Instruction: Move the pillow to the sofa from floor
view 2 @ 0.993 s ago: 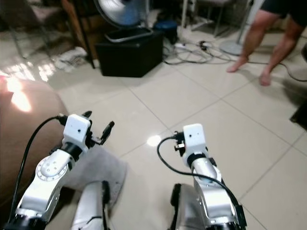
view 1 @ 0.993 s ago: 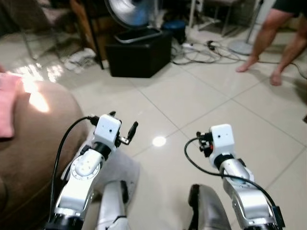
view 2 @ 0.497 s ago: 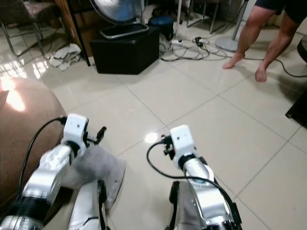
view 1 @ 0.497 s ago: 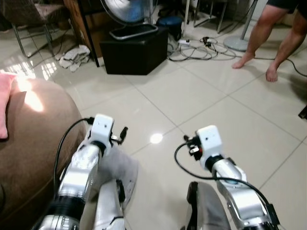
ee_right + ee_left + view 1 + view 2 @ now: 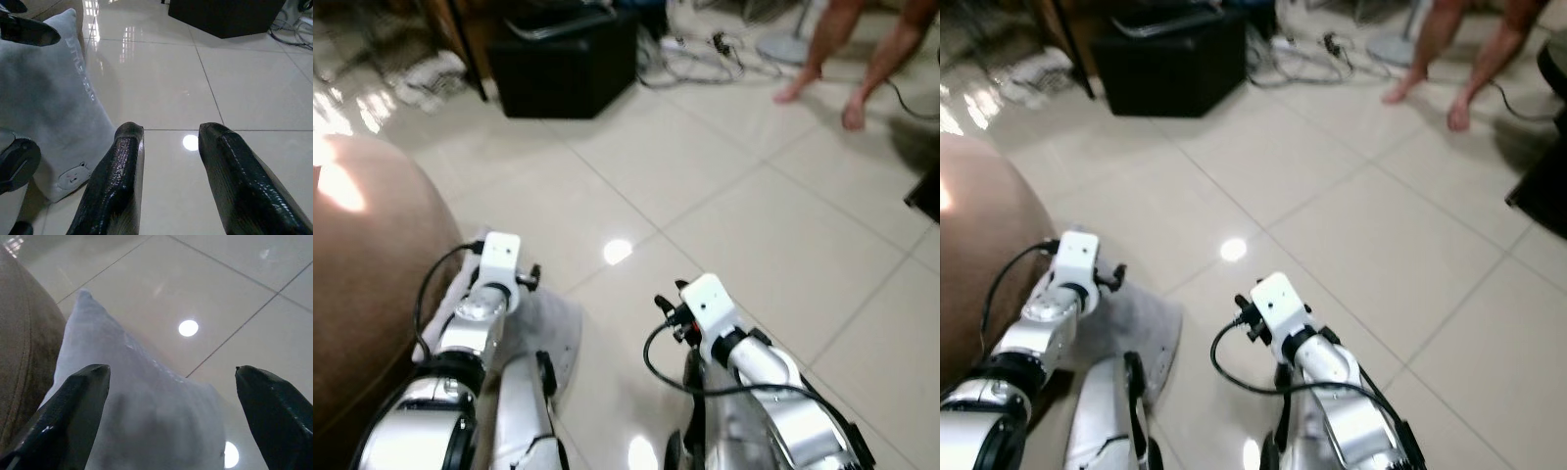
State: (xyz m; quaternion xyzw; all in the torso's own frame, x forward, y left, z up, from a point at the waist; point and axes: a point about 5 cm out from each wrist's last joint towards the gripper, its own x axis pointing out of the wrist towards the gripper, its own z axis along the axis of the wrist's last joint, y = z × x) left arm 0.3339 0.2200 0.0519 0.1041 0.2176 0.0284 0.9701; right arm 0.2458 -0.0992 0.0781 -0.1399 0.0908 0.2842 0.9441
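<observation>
Both hands released; left hand (image 5: pixel 171 416) straddles grey pillow (image 5: pixel 142 406) beside sofa (image 5: pixel 362 284).

The pillow (image 5: pixel 49 112) is pale grey and soft, with faint white lettering along one edge and a small bear face near a corner. It lies flat on the tiled floor at about seven o'clock, touching the brown sofa (image 5: pixel 362 284).

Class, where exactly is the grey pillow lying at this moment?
The grey pillow lies on the tiled floor at the robot's left, against the foot of the brown sofa, directly beneath the open left gripper.
</observation>
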